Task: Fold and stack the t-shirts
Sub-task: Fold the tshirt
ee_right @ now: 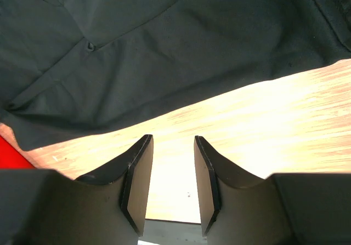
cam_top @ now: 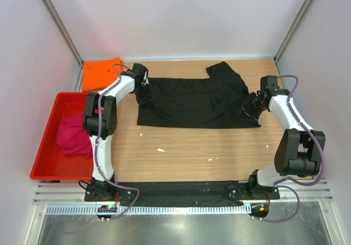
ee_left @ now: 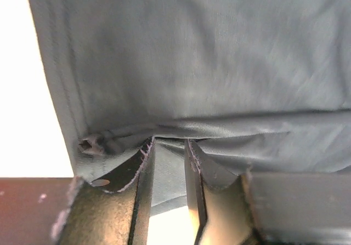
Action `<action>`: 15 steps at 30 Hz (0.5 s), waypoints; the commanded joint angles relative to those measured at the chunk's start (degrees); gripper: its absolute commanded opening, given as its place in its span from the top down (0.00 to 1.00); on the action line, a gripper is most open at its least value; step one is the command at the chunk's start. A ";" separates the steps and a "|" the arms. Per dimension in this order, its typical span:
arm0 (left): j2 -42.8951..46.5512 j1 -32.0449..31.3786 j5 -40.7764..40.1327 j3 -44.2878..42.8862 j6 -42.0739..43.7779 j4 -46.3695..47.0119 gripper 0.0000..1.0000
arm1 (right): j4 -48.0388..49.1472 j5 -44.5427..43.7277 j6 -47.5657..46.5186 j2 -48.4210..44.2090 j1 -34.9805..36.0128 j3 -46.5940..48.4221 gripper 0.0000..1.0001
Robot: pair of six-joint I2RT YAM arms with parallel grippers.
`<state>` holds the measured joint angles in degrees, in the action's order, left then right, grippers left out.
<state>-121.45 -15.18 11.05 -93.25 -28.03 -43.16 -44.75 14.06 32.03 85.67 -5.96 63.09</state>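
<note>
My left gripper [ee_left: 167, 163] is part open over the black soft cloth t-shirt [cam_top: 192, 100] spread on the wooden table [cam_top: 192, 152], while my right gripper [ee_right: 173, 168] stands parted, empty.

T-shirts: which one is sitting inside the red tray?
The pink t-shirt, crumpled in the red tray. The orange t-shirt and black t-shirt lie on the table.
</note>
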 commanded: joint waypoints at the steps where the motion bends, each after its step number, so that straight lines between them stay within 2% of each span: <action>1: -0.02 0.59 -1.47 -3.69 0.70 -2.11 0.70 | 0.37 -0.53 -1.44 -2.18 0.86 1.59 0.58; 5: 1.83 1.38 -5.33 -4.56 0.87 -2.54 0.64 | -0.33 -1.23 -1.80 -0.59 1.91 2.83 0.58; 10: 2.09 2.17 -4.99 -6.51 1.58 -6.67 0.63 | -0.34 -1.41 -1.97 0.90 3.67 3.27 0.58; 15: 8.59 2.17 -4.10 3.32 -0.18 -1.67 0.59 | 0.28 -1.94 -2.24 1.96 5.07 2.83 0.58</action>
<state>-118.69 -13.30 7.09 -93.25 -27.94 -45.78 -45.28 13.19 30.70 87.02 -1.72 64.31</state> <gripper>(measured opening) 0.401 0.418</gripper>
